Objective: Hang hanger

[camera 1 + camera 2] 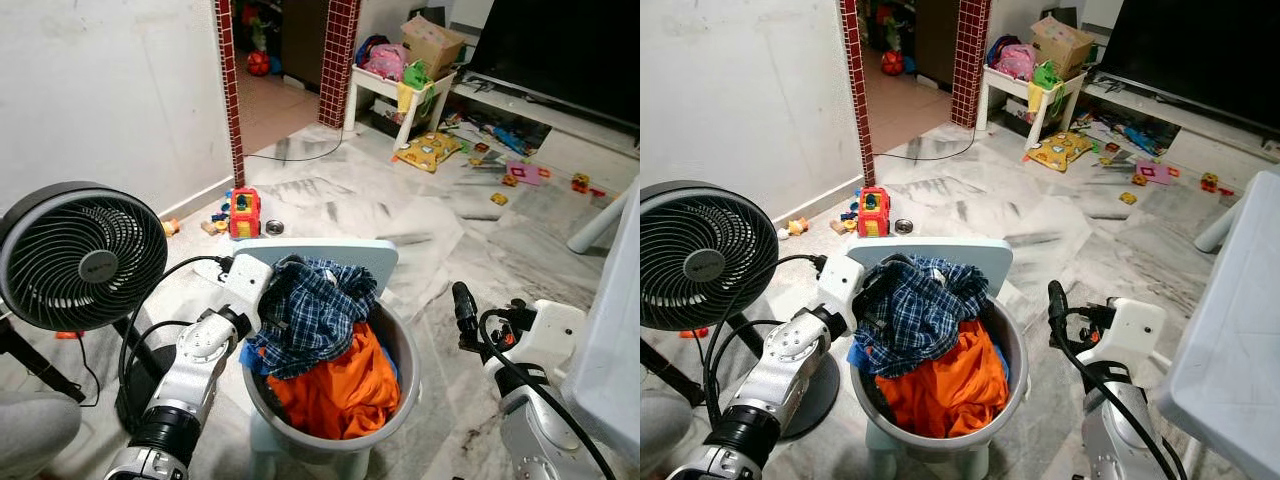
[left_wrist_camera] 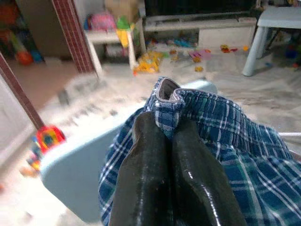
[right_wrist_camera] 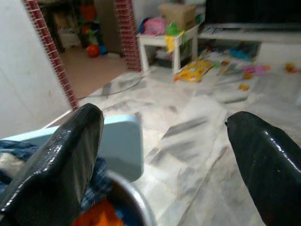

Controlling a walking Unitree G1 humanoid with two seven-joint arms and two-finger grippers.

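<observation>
Two pincers are in play beside the grey laundry bucket (image 1: 400,345): our left pincer (image 2: 165,136) is clamped on a fold of the blue plaid garment (image 1: 315,310) atop the bucket, and our right pincer (image 3: 162,141) hangs spread wide, empty, on the bucket's other side. We cannot make out any hanger. Lifting may drag the orange cloth (image 1: 345,390) out or tip the bucket, we judge. Our left wrist view reveals the pinched waistband hem, hidden from the head views.

It was a home, a lived-in family room – toys (image 1: 243,212) lay on the marble floor (image 1: 400,200), a fan (image 1: 78,256) stood beside a full laundry bucket (image 1: 400,345).
</observation>
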